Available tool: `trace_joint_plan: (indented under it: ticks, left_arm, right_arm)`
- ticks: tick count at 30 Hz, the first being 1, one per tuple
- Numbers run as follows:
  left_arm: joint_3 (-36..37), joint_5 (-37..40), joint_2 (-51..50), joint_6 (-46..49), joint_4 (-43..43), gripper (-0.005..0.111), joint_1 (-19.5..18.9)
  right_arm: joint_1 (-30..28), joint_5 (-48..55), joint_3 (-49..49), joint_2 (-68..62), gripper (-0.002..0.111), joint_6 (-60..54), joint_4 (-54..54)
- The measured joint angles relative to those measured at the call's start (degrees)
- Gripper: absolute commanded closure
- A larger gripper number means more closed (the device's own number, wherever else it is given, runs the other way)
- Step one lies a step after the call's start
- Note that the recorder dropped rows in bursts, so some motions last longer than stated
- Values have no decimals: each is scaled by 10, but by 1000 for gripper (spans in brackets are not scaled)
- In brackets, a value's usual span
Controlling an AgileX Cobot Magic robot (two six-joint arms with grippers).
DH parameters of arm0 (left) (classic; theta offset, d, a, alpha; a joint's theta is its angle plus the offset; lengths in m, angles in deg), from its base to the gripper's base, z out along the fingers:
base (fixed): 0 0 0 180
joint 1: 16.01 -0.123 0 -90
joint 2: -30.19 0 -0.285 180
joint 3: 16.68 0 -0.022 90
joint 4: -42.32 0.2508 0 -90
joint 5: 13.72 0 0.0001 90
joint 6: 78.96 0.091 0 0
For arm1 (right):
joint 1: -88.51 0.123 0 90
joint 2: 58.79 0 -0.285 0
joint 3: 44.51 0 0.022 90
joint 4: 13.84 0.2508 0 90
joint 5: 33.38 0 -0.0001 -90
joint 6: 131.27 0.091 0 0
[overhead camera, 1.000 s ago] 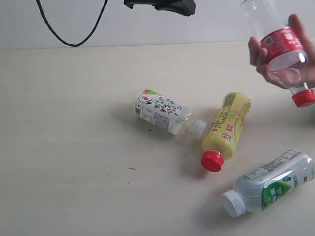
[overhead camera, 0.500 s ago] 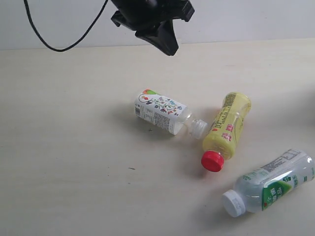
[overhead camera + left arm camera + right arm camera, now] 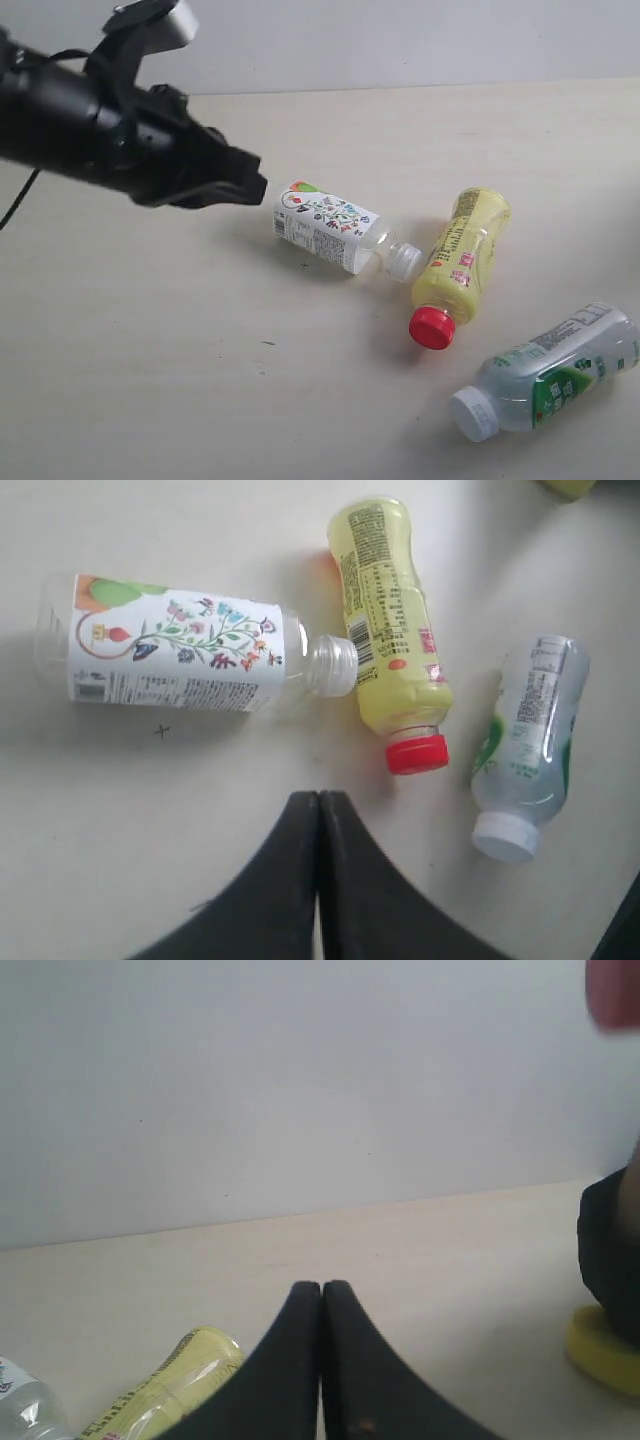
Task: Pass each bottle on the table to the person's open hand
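Observation:
Three bottles lie on the table (image 3: 150, 350). The short clear bottle with the illustrated label (image 3: 325, 227) (image 3: 175, 645) is in the middle. The yellow bottle with a red cap (image 3: 462, 262) (image 3: 390, 640) (image 3: 170, 1385) lies right of it. The white-capped bottle with a green-white label (image 3: 555, 375) (image 3: 525, 750) is at the front right. My left gripper (image 3: 255, 188) (image 3: 318, 798) is shut and empty, hovering just left of the illustrated bottle. My right gripper (image 3: 321, 1287) is shut and empty, outside the exterior view. The red-label bottle and the person's open hand are out of view.
A black cable (image 3: 15, 205) trails from the left arm at the left edge. In the right wrist view, a flat yellow object (image 3: 605, 1345) lies under a dark shape (image 3: 610, 1250), and a blurred reddish patch (image 3: 612, 990) shows in the corner.
The hand holding the red-label bottle has left the view on the right. My left arm has swung from the top middle down to the left, its tip now beside the illustrated bottle.

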Motion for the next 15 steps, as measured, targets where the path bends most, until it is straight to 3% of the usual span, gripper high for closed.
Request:
trace_joint_plan:
  ticks: [5,7,11,15]
  left_arm:
    - [188,-86,134,156,-179,106,0]
    - [237,-93,148,188,-196,106,0]
    - [287,-107,170,265,-255,106,0]
    - [337,-145,272,420,-410,106,0]
  right_arm:
    - [0,0,0,0,108,0,0]
    - [0,0,0,0,108,0,0]
    - [0,0,0,0,108,0,0]
    - [0,0,0,0,108,0,0]
